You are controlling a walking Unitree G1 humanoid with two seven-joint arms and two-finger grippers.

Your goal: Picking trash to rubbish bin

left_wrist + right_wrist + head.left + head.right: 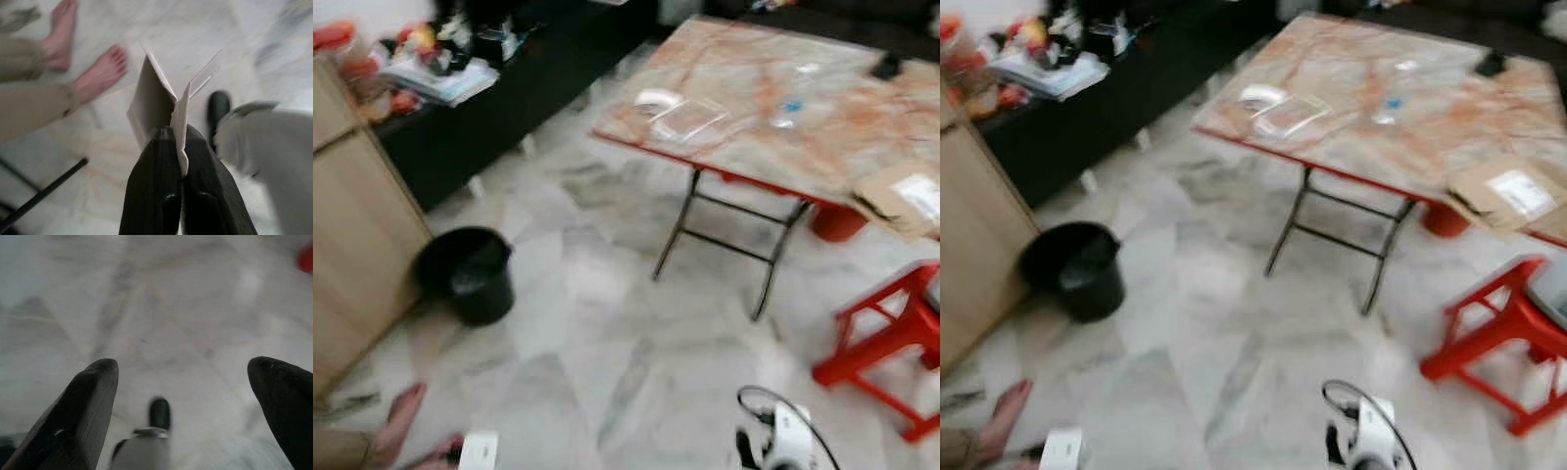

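A marble-tiled floor (607, 333) fills most of the scene, with a folding surface (822, 127) standing at the right that carries clear plastic packaging (687, 117), a flattened brown box (901, 201) and a few small items too blurred to name. A red stool (891, 338) stands below the surface's near corner. At the left, beside a wooden cabinet (357, 245), the black rubbish bin (470, 274) stands open on the floor. A person's bare feet (98, 73) are near the robot's left side. The left end effector (180, 142) is closed tightly on a folded white card (156, 100), pinched at its crease, low and well short of the bin. The right end effector (181, 377) hangs with its fingers spread wide and holds nothing. The step in hand looks like carrying the card to the bin: steer left toward it, give the feet room, keep the pinch firm, bring the card directly above the bin's mouth, and only then let go.
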